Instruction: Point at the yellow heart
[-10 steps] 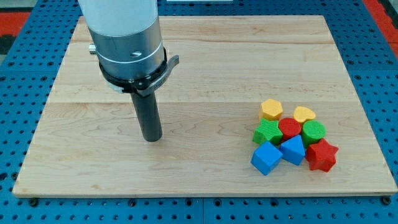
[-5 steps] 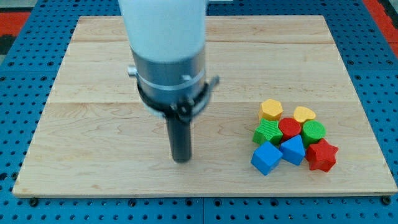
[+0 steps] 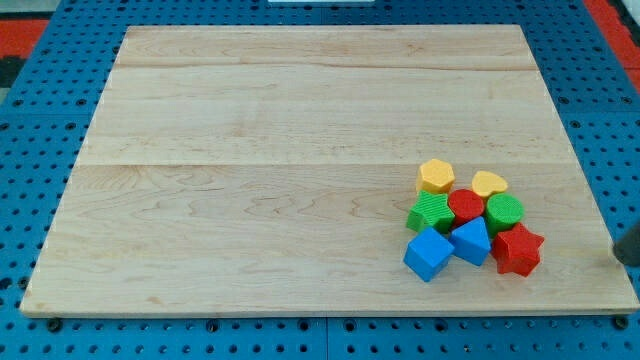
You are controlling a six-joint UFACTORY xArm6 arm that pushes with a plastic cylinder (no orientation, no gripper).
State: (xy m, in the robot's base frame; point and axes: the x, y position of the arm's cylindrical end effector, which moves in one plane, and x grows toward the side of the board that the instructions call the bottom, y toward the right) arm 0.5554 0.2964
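The yellow heart [image 3: 489, 183] is sitting in the cluster of blocks toward the view's lower right of the wooden board [image 3: 250, 150], lying flat with its two rounded lobes facing the view's top and its smooth, glossy top face catching the light. It is occupying the cluster's upper right corner, touching the red round block [image 3: 465, 205] at its lower left and the green round block [image 3: 504, 211] just below it, and sitting just beside the yellow hexagon-like block [image 3: 436, 176] to its left. Another green ridged block [image 3: 430, 212] is lying left of the red round one, while a blue cube [image 3: 429, 253], a blue wedge-shaped block [image 3: 471, 240] and a red star [image 3: 518, 249] are forming the row nearest the view's bottom. At the view's right edge a dark shape [image 3: 629, 246] is just showing, off the board and right of the red star; it is looking like part of my rod, but I cannot tell where my tip is ending, and it is touching no block.
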